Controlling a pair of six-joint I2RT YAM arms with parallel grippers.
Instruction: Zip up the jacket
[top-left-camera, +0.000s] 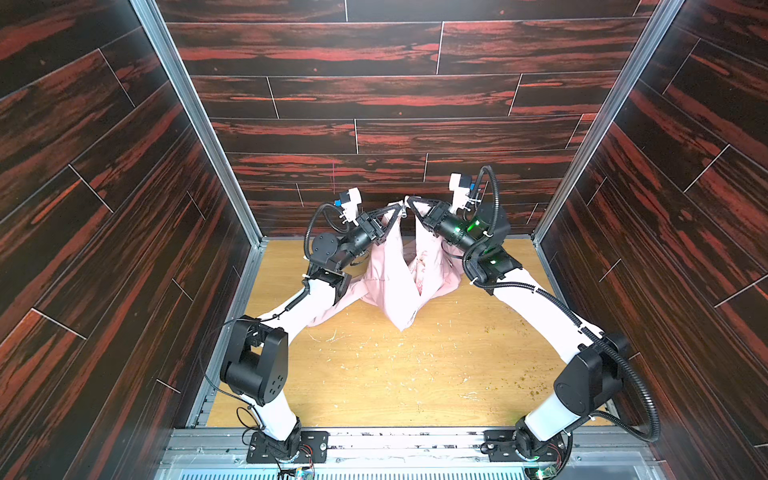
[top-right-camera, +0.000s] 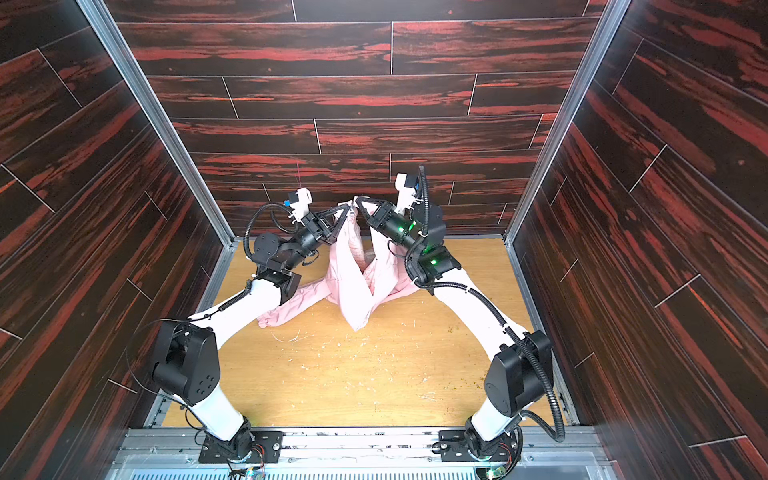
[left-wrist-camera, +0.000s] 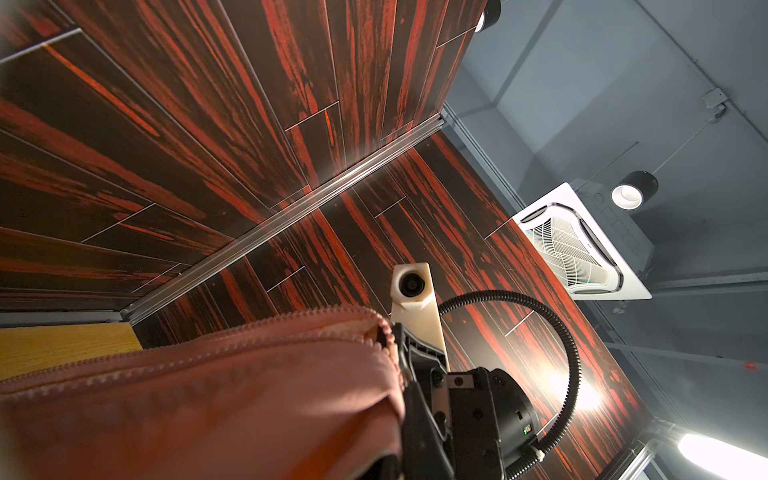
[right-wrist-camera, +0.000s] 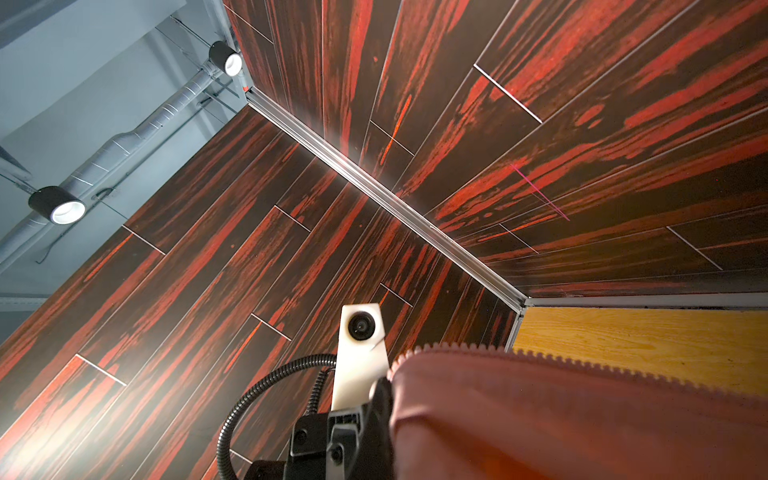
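Jacket (top-left-camera: 395, 282), unzipped, is hung above the desk (top-left-camera: 374, 374), lower folds resting on it. One zipper edge (left-wrist-camera: 249, 328) is pinched in the left hand (top-left-camera: 395, 209), the other in the right hand (top-left-camera: 410, 201). Step judged: alignment. Next, both edges must be engaged precisely.

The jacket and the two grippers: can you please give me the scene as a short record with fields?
jacket: light pink, raised at two points, the rest hanging down to the table
left gripper: shut on one front edge of the jacket
right gripper: shut on the other front edge
zipper: open, the two rows of teeth not joined
gripper tips: close together, above the table
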